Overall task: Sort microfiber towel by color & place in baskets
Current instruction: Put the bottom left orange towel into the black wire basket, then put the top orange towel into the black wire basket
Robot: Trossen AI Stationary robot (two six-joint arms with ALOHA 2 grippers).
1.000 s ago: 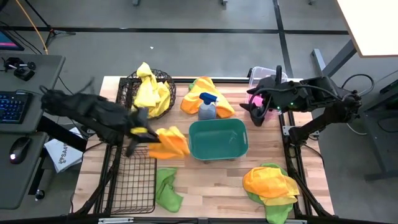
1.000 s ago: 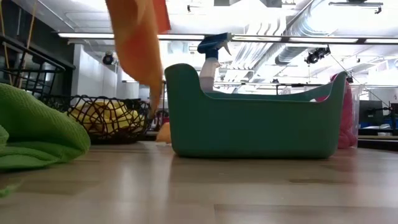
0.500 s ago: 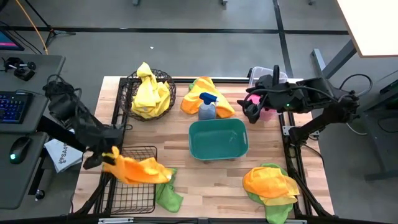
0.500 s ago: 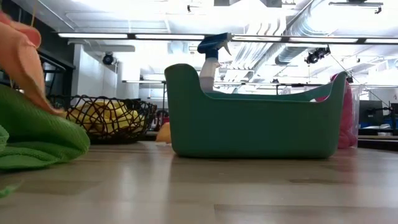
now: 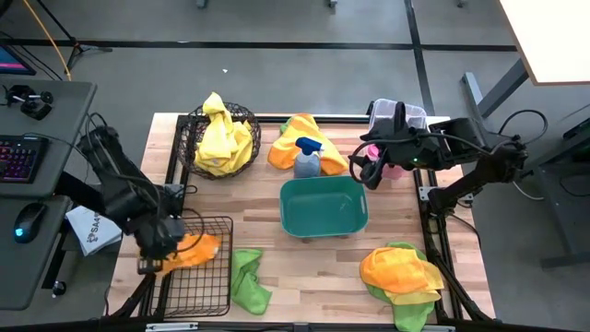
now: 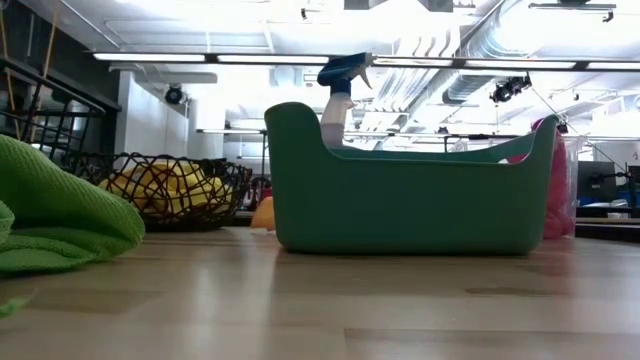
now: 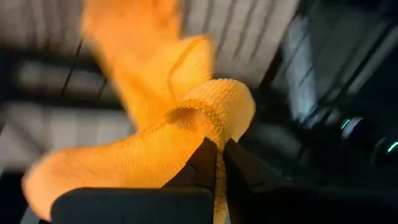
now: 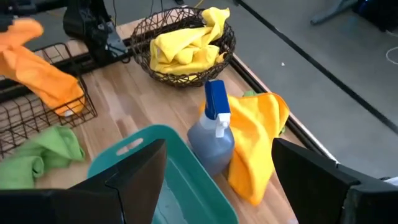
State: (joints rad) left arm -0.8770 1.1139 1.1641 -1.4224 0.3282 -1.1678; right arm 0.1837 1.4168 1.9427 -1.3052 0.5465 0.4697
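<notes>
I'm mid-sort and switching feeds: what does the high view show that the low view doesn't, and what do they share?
Only the high view shows both arms: the left gripper shut on the orange towel at the rectangular black wire basket, the right gripper open beside the clear plastic bin, and the yellow-orange-green towel pile.

Only the low view shows the room's ceiling lights.

Both show the teal tub, spray bottle, round wire basket with yellow towels, and green towel.

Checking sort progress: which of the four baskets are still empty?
The teal tub at the table's centre and the rectangular wire basket: nothing shows inside. The round wire basket holds yellow towels, the clear bin something pink.
</notes>
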